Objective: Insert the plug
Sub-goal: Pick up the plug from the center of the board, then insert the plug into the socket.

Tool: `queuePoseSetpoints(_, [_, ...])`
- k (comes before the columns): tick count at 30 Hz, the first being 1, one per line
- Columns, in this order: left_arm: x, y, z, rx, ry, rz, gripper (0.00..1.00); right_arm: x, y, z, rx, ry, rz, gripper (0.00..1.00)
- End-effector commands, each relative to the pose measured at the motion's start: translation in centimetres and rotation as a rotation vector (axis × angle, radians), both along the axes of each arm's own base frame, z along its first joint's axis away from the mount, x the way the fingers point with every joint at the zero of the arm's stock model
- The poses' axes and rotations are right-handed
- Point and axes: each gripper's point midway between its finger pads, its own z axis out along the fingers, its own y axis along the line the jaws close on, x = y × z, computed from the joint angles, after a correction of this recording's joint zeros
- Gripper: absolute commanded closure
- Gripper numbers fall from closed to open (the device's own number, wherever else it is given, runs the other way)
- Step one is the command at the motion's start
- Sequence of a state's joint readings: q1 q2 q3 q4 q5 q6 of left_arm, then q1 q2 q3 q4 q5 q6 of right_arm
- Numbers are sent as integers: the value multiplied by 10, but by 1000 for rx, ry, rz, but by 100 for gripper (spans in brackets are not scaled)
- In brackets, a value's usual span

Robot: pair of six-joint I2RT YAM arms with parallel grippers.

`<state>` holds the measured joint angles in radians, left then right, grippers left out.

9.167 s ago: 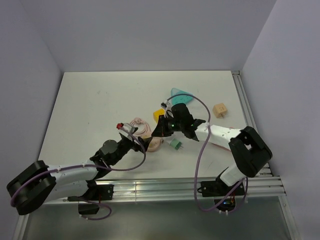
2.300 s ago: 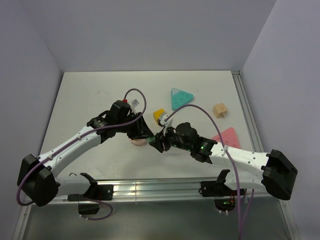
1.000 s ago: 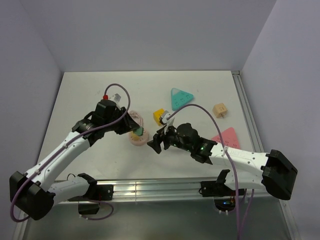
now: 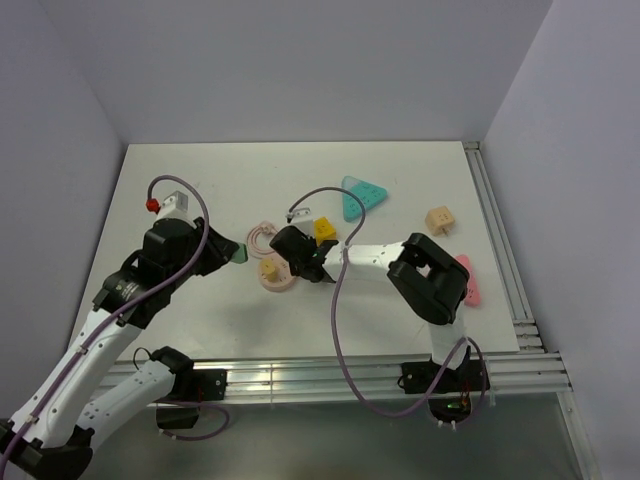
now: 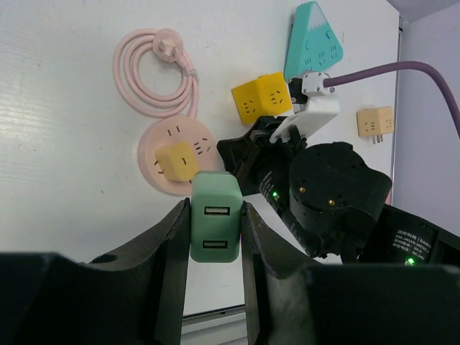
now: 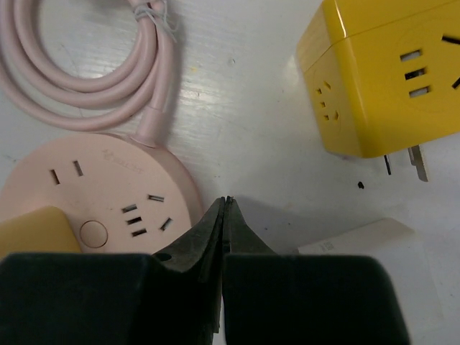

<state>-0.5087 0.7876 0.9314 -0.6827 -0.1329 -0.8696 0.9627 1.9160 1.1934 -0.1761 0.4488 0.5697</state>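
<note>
The mint-green plug (image 5: 215, 226) hangs above the table with my left gripper (image 5: 215, 215) shut on its sides, two USB slots facing the camera; its prongs are hidden. In the top view the plug (image 4: 238, 252) sits left of the round pink socket (image 4: 278, 280), apart from it. A small orange-yellow piece (image 4: 269, 268) sits in that socket. My right gripper (image 6: 226, 201) is shut and holds nothing, its tips low by the socket's (image 6: 108, 194) right edge. In the top view the right gripper (image 4: 305, 263) lies between socket and yellow cube (image 4: 325, 229).
A coiled pink cord (image 5: 154, 72) lies behind the socket. A white block (image 6: 366, 244) lies beside the right fingers. A teal triangular strip (image 4: 362, 195), a tan cube (image 4: 439, 220) and a pink triangle (image 4: 468, 285) lie further right.
My left gripper has carried the plug left, away from the pink socket. My right gripper has shut and swung in to the socket's right edge.
</note>
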Motion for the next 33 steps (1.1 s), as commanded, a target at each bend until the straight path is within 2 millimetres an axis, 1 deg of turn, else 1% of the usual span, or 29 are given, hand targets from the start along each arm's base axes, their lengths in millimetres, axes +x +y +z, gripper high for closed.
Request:
queuePoseSetpoints(1, [0, 8, 26, 2, -71, 18, 100, 5, 8, 10, 7, -15, -40, 100])
queuePoseSetpoints(4, [-2, 11, 28, 6, -76, 23, 100, -3, 21, 9, 54, 16, 17, 100])
queuePoseSetpoints(5, [-2, 11, 28, 8, -77, 22, 100, -11, 31, 8, 88, 25, 71, 100])
queuePoseSetpoints(6, [-1, 11, 26, 10, -73, 22, 100, -16, 36, 10, 109, 21, 100, 100])
queuePoseSetpoints(7, [-2, 11, 27, 9, -74, 22, 100, -19, 43, 21, 145, 8, 131, 100])
queuePoseSetpoints(8, [-1, 11, 24, 12, -67, 23, 100, -25, 51, 24, 173, -11, 188, 100])
queuePoseSetpoints(9, [-1, 10, 22, 14, -64, 21, 100, -37, 59, 28, 192, 1, 247, 100])
queuePoseSetpoints(10, [0, 9, 21, 10, -64, 21, 100, -39, 71, 45, 240, -37, 293, 100])
queuePoseSetpoints(11, [1, 8, 17, 12, -57, 20, 100, -45, 73, 47, 249, -41, 321, 100])
queuePoseSetpoints(12, [1, 7, 15, 10, -51, 13, 100, -52, 78, 57, 268, -53, 351, 100])
queuePoseSetpoints(14, [3, 5, 11, 11, -45, 9, 100, -62, 82, 64, 282, -65, 406, 100])
queuePoseSetpoints(15, [3, 3, 10, 8, -41, 3, 100, -65, 83, 77, 304, -83, 417, 100])
queuePoseSetpoints(16, [3, 1, 11, 11, -50, -15, 100, -68, 80, 77, 307, -84, 421, 100])
queuePoseSetpoints(17, [5, -3, 10, 6, -58, -30, 100, -69, 78, 81, 315, -91, 422, 100])
queuePoseSetpoints(18, [7, -5, 8, 10, -56, -44, 100, -68, 74, 92, 325, -109, 411, 100])
queuePoseSetpoints(19, [8, -7, 5, 18, -54, -55, 100, -65, 64, 92, 299, -115, 381, 100])
queuePoseSetpoints(20, [10, -7, 2, 31, -47, -52, 100, -64, 60, 95, 291, -123, 374, 100])
queuePoseSetpoints(21, [14, -6, -6, 50, -22, -42, 100, -64, 54, 107, 300, -147, 366, 100])
queuePoseSetpoints(22, [17, -6, -7, 63, -14, -35, 100, -63, 45, 104, 280, -151, 347, 100])
queuePoseSetpoints(23, [20, -8, -14, 79, 13, -40, 100, -60, 39, 107, 269, -167, 323, 100])
queuePoseSetpoints(24, [22, -9, -15, 81, 17, -44, 100, -60, 34, 117, 283, -186, 315, 100])
queuePoseSetpoints(25, [23, -12, -16, 82, 24, -53, 100, -58, 25, 114, 270, -188, 302, 100])
queuePoseSetpoints(28, [30, -17, -22, 84, 35, -61, 100, -50, 11, 122, 275, -226, 267, 100])
queuePoseSetpoints(29, [30, -19, -23, 81, 36, -68, 100, -47, 2, 115, 265, -224, 247, 100])
queuePoseSetpoints(31, [34, -22, -25, 80, 36, -75, 100, -42, -4, 118, 296, -242, 229, 100])
queuePoseSetpoints(32, [35, -24, -27, 79, 43, -81, 100, -42, -10, 110, 293, -233, 219, 100])
queuePoseSetpoints(33, [37, -25, -33, 88, 60, -79, 100, -36, -17, 108, 300, -239, 199, 100])
